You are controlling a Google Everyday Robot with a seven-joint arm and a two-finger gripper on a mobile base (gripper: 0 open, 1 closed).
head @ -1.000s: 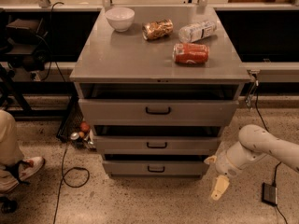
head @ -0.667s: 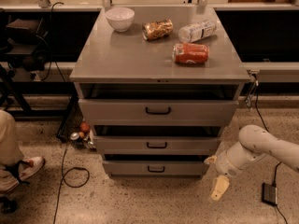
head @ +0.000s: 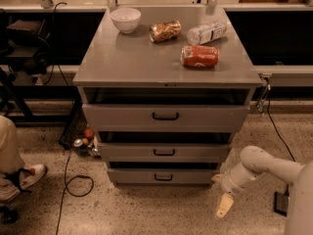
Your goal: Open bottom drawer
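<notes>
The bottom drawer [head: 132,176] is the lowest of three grey drawer fronts on the metal cabinet and carries a small black bar handle [head: 163,177]. Its front sits about flush with the middle drawer [head: 127,152] above it. My gripper [head: 220,193] hangs on the white arm [head: 266,165] just right of the bottom drawer's right end, close to the floor. Its cream fingertips [head: 224,206] are spread, so it is open and holds nothing. It is clear of the handle, a good way to its right.
On the cabinet top [head: 122,58] are a white bowl [head: 125,19], a gold-brown can [head: 165,31], a plastic bottle [head: 207,32] and a red can [head: 199,56]. A person's leg and shoe [head: 19,173] are at the left. Cables [head: 73,180] lie on the floor.
The arm and gripper have dipped slightly lower toward the floor. The drawers and the things on top have not moved.
</notes>
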